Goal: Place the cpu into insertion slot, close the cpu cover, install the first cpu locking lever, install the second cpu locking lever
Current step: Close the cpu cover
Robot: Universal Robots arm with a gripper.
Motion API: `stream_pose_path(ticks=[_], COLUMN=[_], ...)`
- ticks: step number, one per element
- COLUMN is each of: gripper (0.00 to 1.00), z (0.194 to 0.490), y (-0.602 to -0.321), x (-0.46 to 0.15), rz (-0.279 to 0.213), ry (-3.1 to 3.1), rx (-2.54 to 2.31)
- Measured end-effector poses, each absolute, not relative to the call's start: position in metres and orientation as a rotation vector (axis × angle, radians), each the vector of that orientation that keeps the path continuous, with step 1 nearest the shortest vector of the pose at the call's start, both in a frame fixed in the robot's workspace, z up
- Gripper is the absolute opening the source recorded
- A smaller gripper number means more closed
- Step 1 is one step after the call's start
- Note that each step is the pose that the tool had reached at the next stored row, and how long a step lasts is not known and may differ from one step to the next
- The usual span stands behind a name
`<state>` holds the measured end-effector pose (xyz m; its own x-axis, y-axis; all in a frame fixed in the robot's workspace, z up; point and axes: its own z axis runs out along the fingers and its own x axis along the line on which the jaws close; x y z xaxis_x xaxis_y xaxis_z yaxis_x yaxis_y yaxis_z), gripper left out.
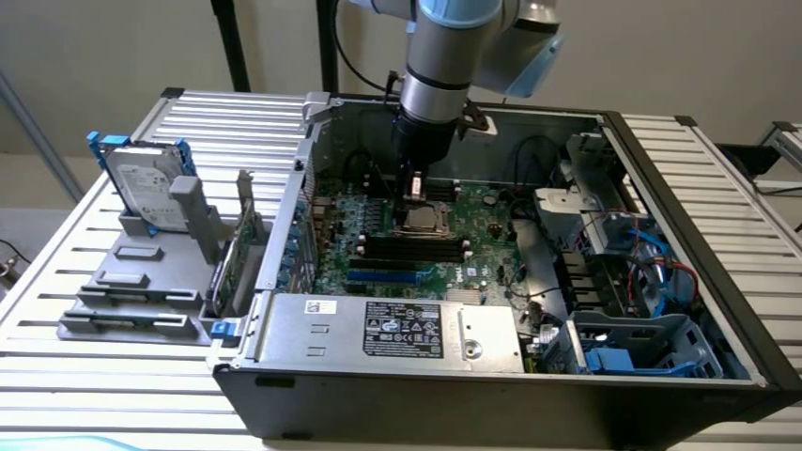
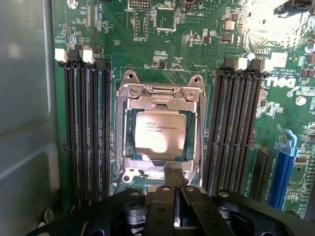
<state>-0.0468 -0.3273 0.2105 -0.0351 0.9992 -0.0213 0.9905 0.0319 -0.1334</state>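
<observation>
So the cpu (image 2: 160, 132) is sitting in the slot (image 2: 127, 129) already, pale metal face up, and the cover (image 2: 158, 95) is lying flat over it with the chip showing through its window. Can't really tell from these shots whether the levers are hooked. The gripper (image 2: 174, 178) is pinched fully closed with nothing in it, fingers pressed together, tips right at the edge of the cover; whether they're actually touching the metal I can't say. In the exterior view, using the slot (image 1: 423, 223) as the middle of the clock: the gripper (image 1: 412, 194) hangs at 12, coming straight down off the arm (image 1: 445, 56) into the open case (image 1: 701, 235). Black memory slots (image 1: 414, 249) are just beside it at 6, the blue slot (image 1: 382, 275) a little past them, and the grey power supply (image 1: 389, 329) further out at 6. Way off at 9, outside the case, there's a hard drive (image 1: 141, 188) standing in a grey holder (image 1: 131, 282).
</observation>
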Motion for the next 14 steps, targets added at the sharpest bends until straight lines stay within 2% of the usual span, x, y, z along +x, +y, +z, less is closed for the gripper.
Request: stream_pose_path(ticks=[8, 14], gripper=[0.11, 0.11], z=[0.204, 0.219], y=[-0.327, -0.328], x=[-0.047, -0.049], rz=[0.169, 0.168], ry=[-2.199, -2.199], rx=[-2.126, -2.125])
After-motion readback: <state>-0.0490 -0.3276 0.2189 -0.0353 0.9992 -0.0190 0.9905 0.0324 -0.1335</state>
